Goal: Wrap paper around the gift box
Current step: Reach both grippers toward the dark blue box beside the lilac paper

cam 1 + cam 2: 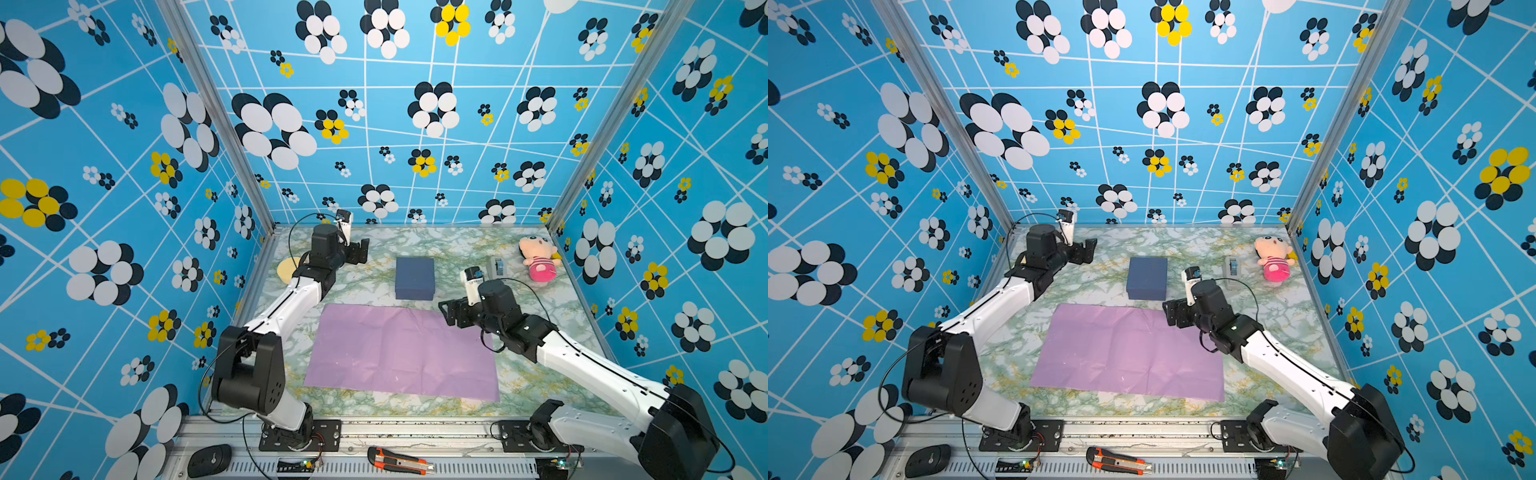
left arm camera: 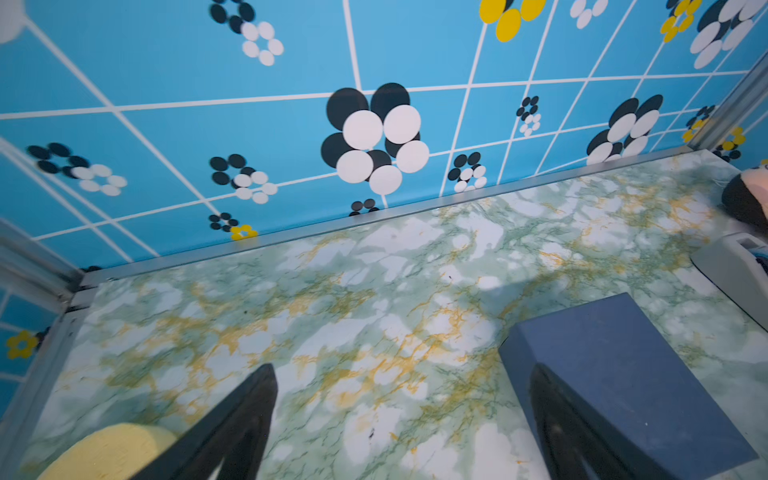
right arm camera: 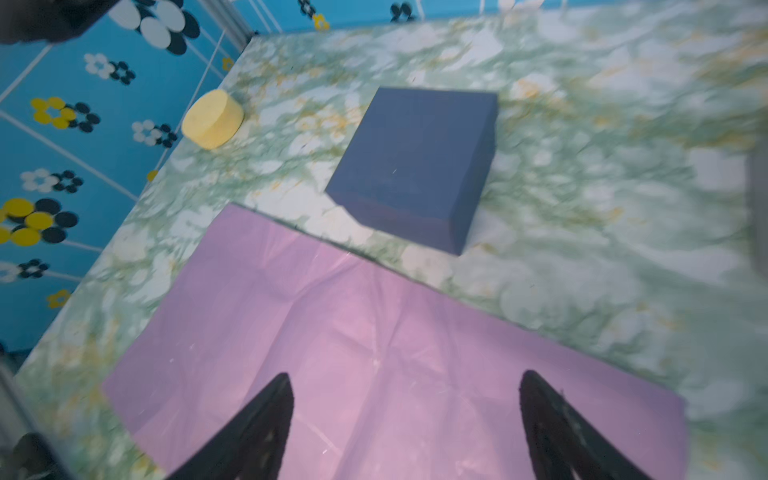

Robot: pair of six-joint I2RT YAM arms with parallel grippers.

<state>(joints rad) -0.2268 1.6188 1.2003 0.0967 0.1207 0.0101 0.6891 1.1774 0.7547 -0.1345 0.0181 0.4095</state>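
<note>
Right wrist view: right tool gapes empty over the paper; left wrist view: left tool gapes empty near the gift box.

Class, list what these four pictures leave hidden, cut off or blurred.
Round yellow foam disc: top views, partly behind the left arm.
Grey tape dispenser: left wrist view, cut by the frame edge.
Creased lilac paper sheet: underside faces down in every view that shows it.
Dark navy cardboard box: left wrist view, cut by the frame edge.
</note>
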